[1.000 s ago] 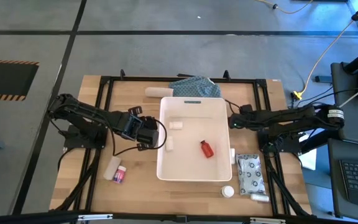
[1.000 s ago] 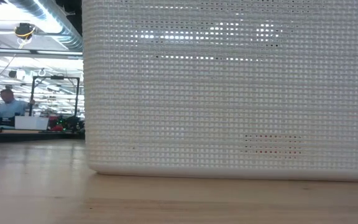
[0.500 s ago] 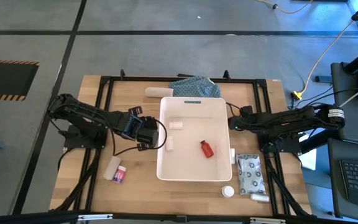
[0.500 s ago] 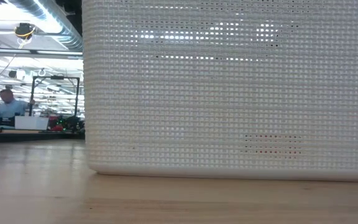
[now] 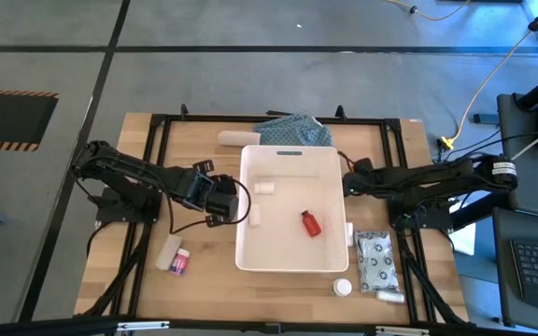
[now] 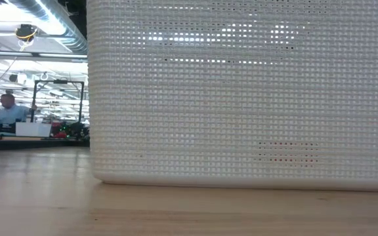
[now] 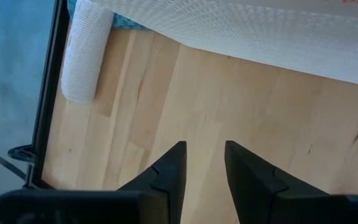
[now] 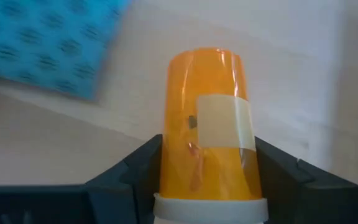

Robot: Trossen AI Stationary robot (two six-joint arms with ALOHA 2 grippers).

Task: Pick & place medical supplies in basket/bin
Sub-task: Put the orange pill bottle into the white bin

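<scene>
The translucent orange cylindrical vial with a white cap point(image 8: 210, 124) sits between the right gripper point(image 8: 207, 163) fingers — clamped, beside the large white rectangular plastic tub's point(image 5: 247, 224) right rim; left gripper point(image 7: 202, 168), part-open and empty, hovers over bare desk at its left rim.

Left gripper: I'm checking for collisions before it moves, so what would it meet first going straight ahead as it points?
Probably the white tub's wall, beyond bare table; the left gripper holds nothing. The white roll lies off to one side.
</scene>
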